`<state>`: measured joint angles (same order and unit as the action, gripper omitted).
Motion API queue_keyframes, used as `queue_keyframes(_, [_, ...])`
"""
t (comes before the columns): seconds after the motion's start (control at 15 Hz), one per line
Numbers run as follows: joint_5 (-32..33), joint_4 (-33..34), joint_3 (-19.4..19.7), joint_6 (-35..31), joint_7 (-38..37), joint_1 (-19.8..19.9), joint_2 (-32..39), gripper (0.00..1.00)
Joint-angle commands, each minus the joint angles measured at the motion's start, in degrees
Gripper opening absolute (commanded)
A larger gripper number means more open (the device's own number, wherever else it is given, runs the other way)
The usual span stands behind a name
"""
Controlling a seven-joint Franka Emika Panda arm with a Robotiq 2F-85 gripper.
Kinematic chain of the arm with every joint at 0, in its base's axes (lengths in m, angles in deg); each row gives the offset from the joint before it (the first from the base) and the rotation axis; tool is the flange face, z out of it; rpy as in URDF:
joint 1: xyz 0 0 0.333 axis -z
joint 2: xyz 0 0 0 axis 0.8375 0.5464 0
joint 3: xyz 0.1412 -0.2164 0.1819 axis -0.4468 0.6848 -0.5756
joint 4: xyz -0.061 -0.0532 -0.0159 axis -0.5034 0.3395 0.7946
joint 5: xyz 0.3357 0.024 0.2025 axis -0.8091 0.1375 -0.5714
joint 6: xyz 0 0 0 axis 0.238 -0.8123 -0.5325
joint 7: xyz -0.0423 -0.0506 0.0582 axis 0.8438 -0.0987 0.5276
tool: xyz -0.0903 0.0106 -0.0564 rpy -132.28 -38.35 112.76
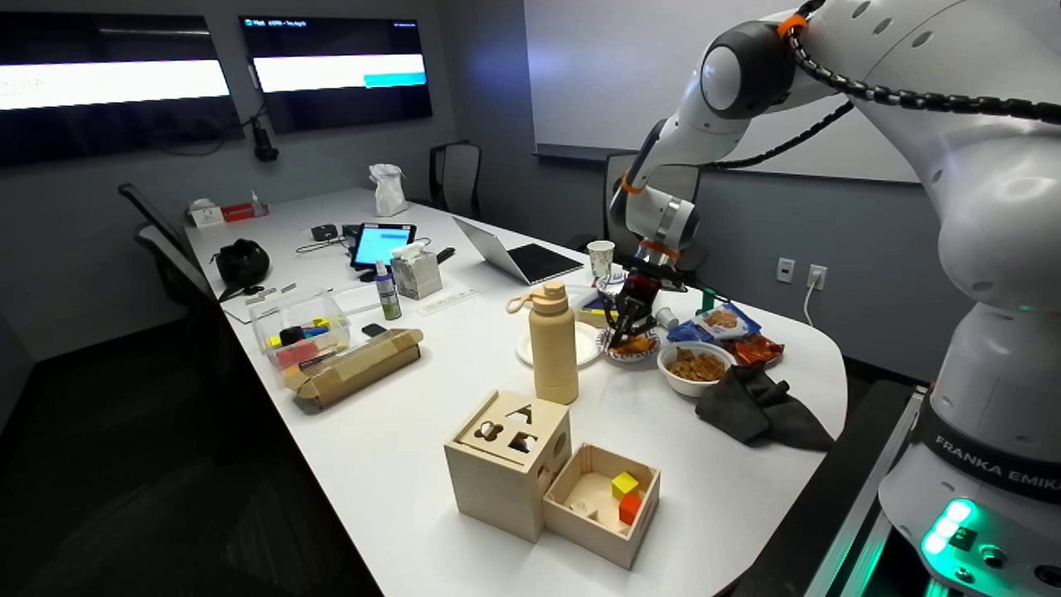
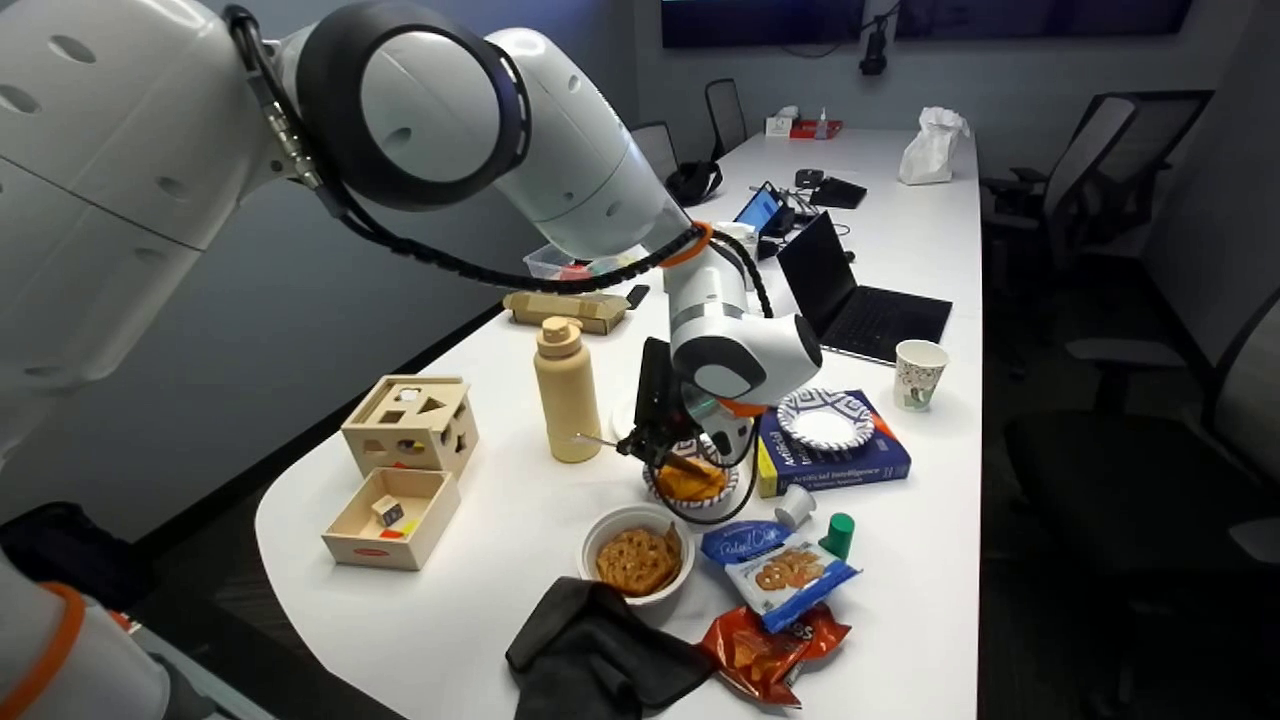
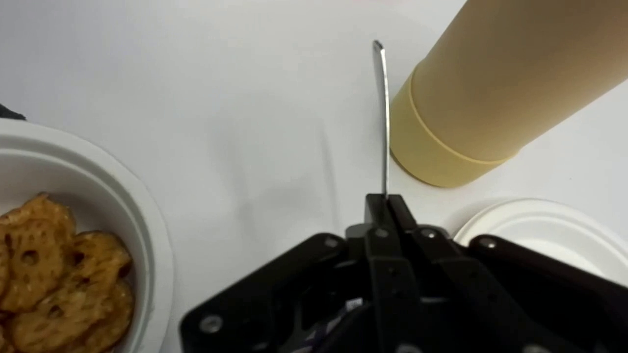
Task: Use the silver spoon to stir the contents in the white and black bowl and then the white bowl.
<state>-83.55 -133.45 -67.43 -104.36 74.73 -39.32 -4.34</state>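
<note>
Over the tabletop (image 2: 470, 610) is the black gripper (image 3: 386, 200). The white bowl (image 3: 154, 235), with brown crisps (image 3: 68, 274), is cut at left in the wrist view. In an exterior view, the white and black bowl (image 1: 632, 358), with orange chips (image 1: 637, 344), stands just left and farther, partly hidden by the gripper. The gripper is clamped on the silver spoon (image 3: 385, 122), a thin strip whose other end is hidden.

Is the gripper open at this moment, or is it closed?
Closed: in the wrist view, the gripper has its fingertips tight against the silver spoon, which sticks out from between them.
</note>
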Motion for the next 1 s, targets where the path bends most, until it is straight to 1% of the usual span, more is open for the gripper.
queue_keyframes(0.0, [-0.05,0.61,-1.32,1.15,1.37,0.6,-0.02,0.01])
queue_keyframes(0.13, [-0.19,0.9,-1.91,2.69,1.52,1.02,0.08,0.01])
queue_keyframes(0.33, [0.16,-0.2,-1.82,4.78,1.7,1.14,-1.33,0.01])
queue_keyframes(0.6, [0.29,-3.84,-0.92,6.59,3.94,1.4,-5.52,0.01])
queue_keyframes(0.93, [0.07,-10.62,0.42,10.23,8.87,3.03,-11.62,0.01])
